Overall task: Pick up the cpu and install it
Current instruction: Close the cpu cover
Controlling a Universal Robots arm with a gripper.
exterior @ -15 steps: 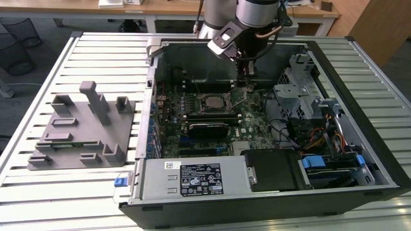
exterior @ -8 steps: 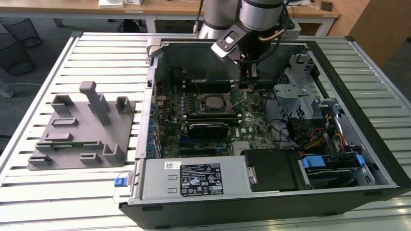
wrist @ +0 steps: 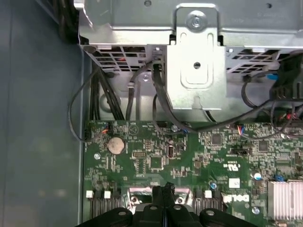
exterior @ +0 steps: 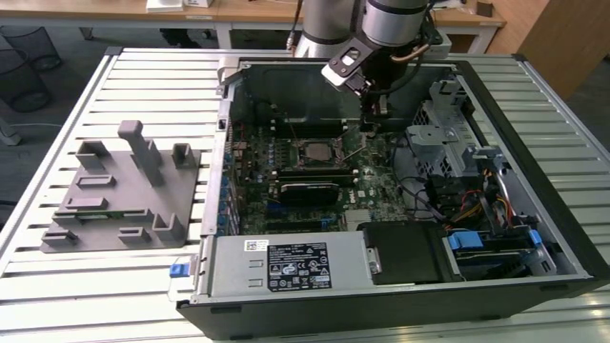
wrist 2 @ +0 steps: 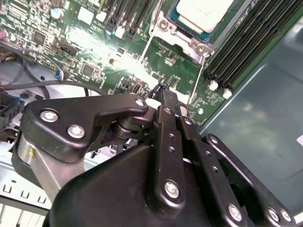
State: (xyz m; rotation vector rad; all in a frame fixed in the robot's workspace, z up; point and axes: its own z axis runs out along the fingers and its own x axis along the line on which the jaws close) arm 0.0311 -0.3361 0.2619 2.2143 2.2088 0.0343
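The cpu [exterior: 315, 151] lies flat in the silvery metal socket frame in the middle of the green motherboard [exterior: 376, 189], inside the open computer case. Its pale silvery top [wrist 2: 203, 12] also appears in the second wrist view. My gripper [exterior: 368, 128] hangs over the board just to the exterior view's right of the socket and a little behind it. Its black fingers [wrist 2: 163, 106] are pressed together, shut, with nothing visible between them. The fingertips [wrist: 163, 193] hover close above the board beside a thin wire socket lever [wrist 2: 195, 78]; I cannot tell if they touch it.
A grey plastic fixture [exterior: 124, 193] stands on the slatted table at the exterior view's left. Inside the case [exterior: 533, 143] are a metal drive cage [exterior: 443, 136], bundled cables [exterior: 467, 207], memory slots [exterior: 305, 171] and a power supply [exterior: 286, 264] at the front.
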